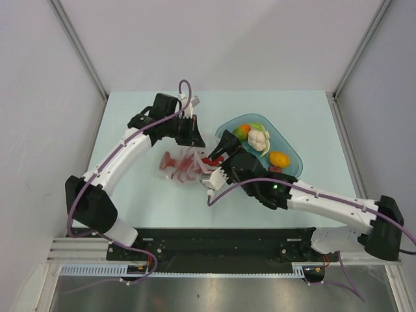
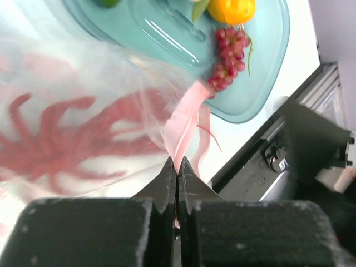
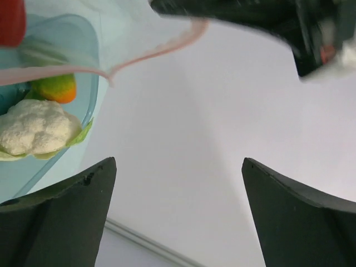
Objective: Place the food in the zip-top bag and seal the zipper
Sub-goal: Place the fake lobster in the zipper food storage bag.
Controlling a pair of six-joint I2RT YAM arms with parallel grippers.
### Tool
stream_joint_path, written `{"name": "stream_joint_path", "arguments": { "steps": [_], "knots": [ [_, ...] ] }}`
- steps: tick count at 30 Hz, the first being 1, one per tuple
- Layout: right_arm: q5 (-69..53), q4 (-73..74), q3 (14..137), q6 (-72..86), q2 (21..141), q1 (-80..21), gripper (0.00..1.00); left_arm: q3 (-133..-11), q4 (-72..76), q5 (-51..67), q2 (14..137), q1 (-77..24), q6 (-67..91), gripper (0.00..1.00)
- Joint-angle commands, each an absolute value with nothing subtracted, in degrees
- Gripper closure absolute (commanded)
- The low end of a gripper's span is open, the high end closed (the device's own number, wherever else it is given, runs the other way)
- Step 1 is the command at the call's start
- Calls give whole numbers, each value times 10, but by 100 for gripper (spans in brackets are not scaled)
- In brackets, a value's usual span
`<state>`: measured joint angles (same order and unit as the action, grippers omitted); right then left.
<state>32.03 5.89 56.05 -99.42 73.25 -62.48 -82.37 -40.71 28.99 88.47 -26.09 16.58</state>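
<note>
- The left gripper (image 2: 177, 167) has its two fingers pressed tight together, and it pinches the pink zipper (image 2: 186, 119) at the mouth of the bag (image 1: 185, 170)
- I think it holds that edge up so the floppy mouth does not fall flat and food can go in
- The bag lies soft and crumpled on the table (image 1: 130, 117), in the middle between the two arms and just beside the blue bowl (image 1: 292, 159)
- The red lobster (image 1: 174, 162) shows through the clear plastic, so it looks like it is inside the bag, though it is blurry up close
- The right gripper (image 3: 178, 160) has its fingers spread wide with nothing between them
- It hangs near the mouth of the bag, at the end of the bowl closest to the bag, so it seems ready to fetch something
- The other food sits in the bowl: the white cauliflower (image 1: 259, 138), the orange fruit (image 1: 279, 158), the green and orange piece (image 1: 242, 132) and the dark red clump (image 2: 228, 55)
- The clump looks a bit like tiny grapes and lies by the side of the bowl at the end away from the bag
- I would say the job is only partly done, since four pieces are not in the bag yet and the zipper is not closed
- The empty gripper probably has to reach into the bowl next, and the green and orange piece looks closest
- The plastic is thin and slippery, so the mouth could flop shut if the pinch slips
</note>
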Motion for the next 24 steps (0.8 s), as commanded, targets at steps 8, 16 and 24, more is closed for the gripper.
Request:
{"name": "stream_joint_path", "arguments": {
  "steps": [8, 16, 24],
  "knots": [
    [214, 233, 580, -556, 491, -624, 0, -807, -356, 354, 833, -214, 179, 100],
    [-36, 344, 644, -130, 522, -441, 16, -838, -370, 381, 825, -182, 208, 100],
    [-254, 271, 664, 52, 645, -356, 37, -837, -386, 389, 827, -180, 200, 100]
  ]
}}
